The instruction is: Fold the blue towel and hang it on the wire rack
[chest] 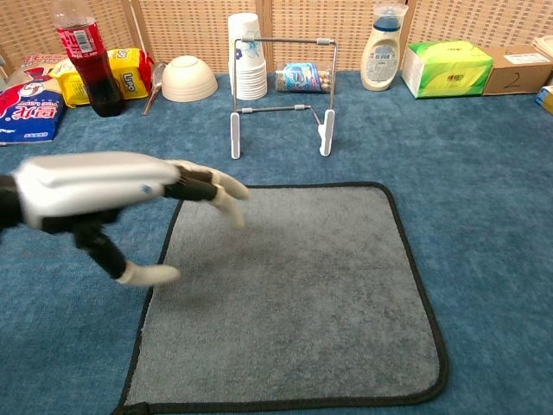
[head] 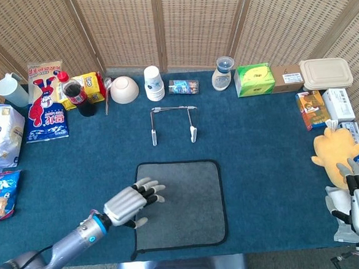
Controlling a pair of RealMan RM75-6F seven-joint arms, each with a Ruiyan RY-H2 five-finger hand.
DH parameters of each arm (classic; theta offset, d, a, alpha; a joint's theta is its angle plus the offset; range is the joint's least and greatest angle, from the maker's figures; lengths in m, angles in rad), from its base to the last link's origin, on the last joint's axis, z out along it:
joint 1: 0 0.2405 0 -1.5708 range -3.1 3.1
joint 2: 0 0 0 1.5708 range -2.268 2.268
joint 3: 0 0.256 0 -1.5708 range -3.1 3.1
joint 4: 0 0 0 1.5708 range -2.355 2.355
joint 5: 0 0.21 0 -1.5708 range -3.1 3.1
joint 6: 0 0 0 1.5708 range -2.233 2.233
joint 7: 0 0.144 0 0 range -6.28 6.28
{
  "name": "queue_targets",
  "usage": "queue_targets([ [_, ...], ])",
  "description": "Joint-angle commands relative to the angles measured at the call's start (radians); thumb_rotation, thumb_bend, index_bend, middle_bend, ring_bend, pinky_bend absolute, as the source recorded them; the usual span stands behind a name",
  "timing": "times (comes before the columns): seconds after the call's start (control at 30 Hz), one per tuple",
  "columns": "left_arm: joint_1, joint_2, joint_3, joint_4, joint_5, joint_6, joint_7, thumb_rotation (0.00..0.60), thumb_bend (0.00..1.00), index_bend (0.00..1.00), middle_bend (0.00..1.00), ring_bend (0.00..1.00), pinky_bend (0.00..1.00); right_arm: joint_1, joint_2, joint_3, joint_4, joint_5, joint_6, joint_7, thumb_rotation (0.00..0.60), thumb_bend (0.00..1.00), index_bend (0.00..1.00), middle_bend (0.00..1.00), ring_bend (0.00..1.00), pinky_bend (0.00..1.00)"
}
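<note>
the left hand (chest: pixel 130 203) reached in from the left, fingers spread, above the near-left part of the grey towel (chest: pixel 294 294) lying flat on the blue tablecloth (chest: pixel 484 190). the wire rack (chest: pixel 281 86) stood beyond the towel, with paper cups (chest: pixel 246 65) behind it.

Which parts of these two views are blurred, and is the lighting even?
Chest view: the left hand is smeared by motion blur, while the towel and wire rack are sharp. Head view: the same hand is fairly crisp, the lighting is soft and even, with no strong glare.
</note>
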Motion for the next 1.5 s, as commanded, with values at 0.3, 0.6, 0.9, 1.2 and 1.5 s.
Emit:
queue_targets([
  [0.3,-0.049,-0.173,0.04,0.032,-0.044,-0.006,0.184,0.6,0.05,0.02,0.0,0.0,0.0,-0.015,0.018,0.005,0.004,0.004,0.014,0.024,0.6,0.33,0.15,0.07,0.0,0.0],
  [0.6,-0.043,-0.251,0.068,0.02,-0.126,0.009,0.289,0.6,0.05,0.0,0.0,0.0,0.0,-0.013,0.022,0.011,0.016,0.004,0.007,0.047,0.6,0.33,0.15,0.07,0.0,0.0],
  [0.9,-0.064,-0.303,0.076,0.025,-0.178,0.003,0.337,0.6,0.05,0.0,0.0,0.0,0.0,-0.023,0.026,0.012,0.031,0.015,0.01,0.068,0.6,0.33,0.15,0.07,0.0,0.0],
  [1.2,-0.071,-0.335,0.097,0.025,-0.223,0.015,0.39,0.6,0.05,0.0,0.0,0.0,0.0,-0.02,0.025,0.014,0.04,0.016,-0.001,0.079,0.6,0.33,0.15,0.07,0.0,0.0],
  [1.5,-0.089,-0.359,0.11,0.047,-0.223,0.018,0.404,0.6,0.05,0.0,0.0,0.0,0.0,-0.024,0.028,0.018,0.041,0.026,-0.002,0.082,0.6,0.33,0.15,0.07,0.0,0.0],
])
